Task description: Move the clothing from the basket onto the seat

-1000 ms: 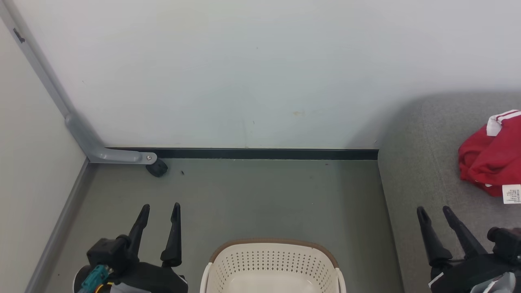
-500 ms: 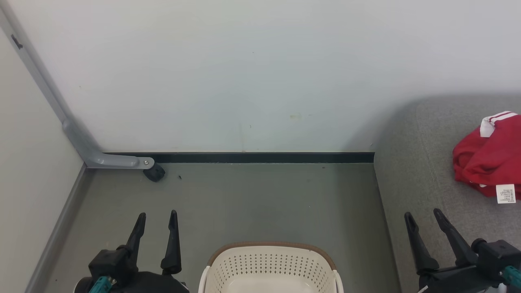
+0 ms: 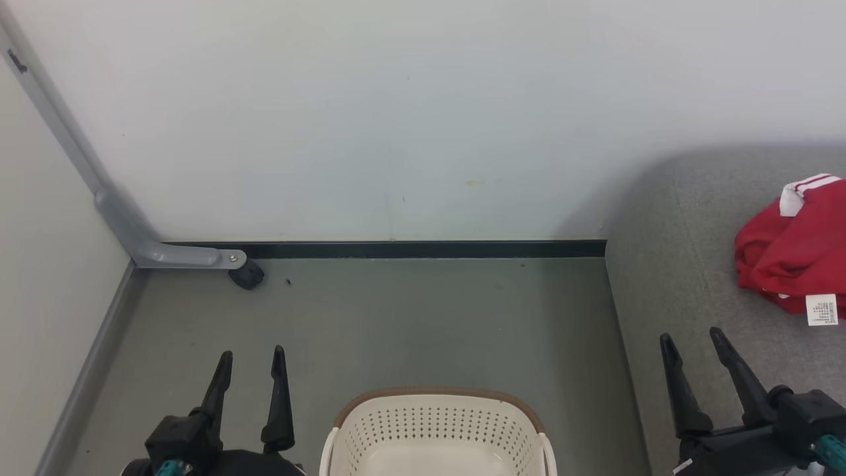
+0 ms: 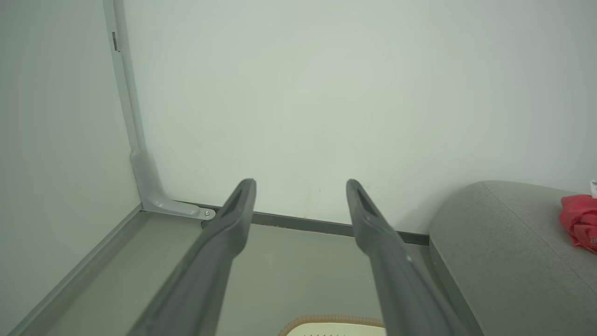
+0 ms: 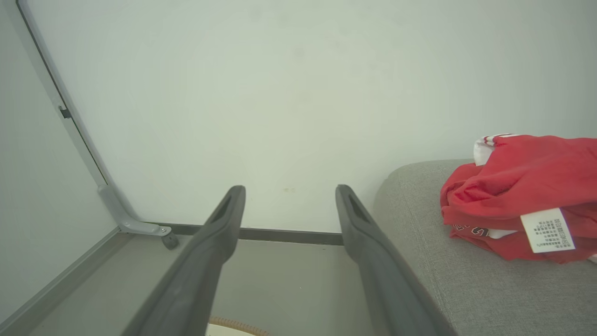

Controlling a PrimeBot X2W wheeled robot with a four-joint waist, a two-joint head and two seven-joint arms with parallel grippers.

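Heaped on grey seat (image 3: 674, 291) at far R, red clothing (image 3: 793, 264) w/ white label (image 3: 821, 309), print too small to read; flanking cream basket (image 3: 436, 423), L gripper (image 3: 252, 351) & R gripper (image 3: 689, 333), fingers spread, empty.

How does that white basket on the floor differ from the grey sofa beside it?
The basket is cream plastic, pierced with holes and brown-rimmed; the sofa is grey fabric. The basket sits low on the floor; the sofa looks far bigger. The red clothing lies on the sofa, while the part of the basket in view holds none. Both have rounded edges.
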